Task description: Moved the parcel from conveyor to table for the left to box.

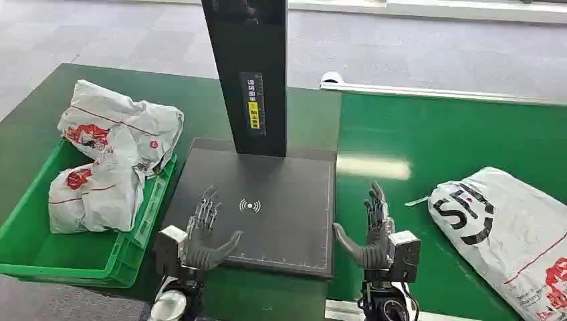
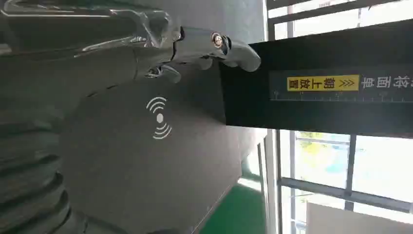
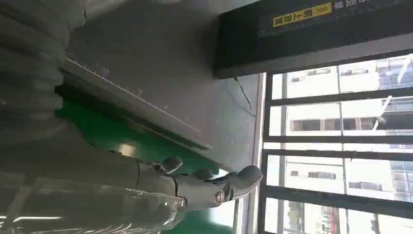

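A white parcel bag (image 1: 509,227) with black and red print lies on the green conveyor belt (image 1: 455,134) at the right. My right hand (image 1: 372,234) hovers just left of it, over the seam between the belt and the dark scanner plate (image 1: 267,200), fingers spread and holding nothing. My left hand (image 1: 204,234) hangs over the plate's near left corner, also spread and empty. In the left wrist view my left hand's fingers (image 2: 214,46) stretch out above the plate's wireless symbol (image 2: 159,118). The right wrist view has my right hand's fingers (image 3: 214,187) extended over the green belt.
A green crate (image 1: 40,247) at the left holds several white parcel bags (image 1: 110,157). A black scanner post (image 1: 249,73) with a yellow label rises from the back of the plate. Grey floor lies beyond the table.
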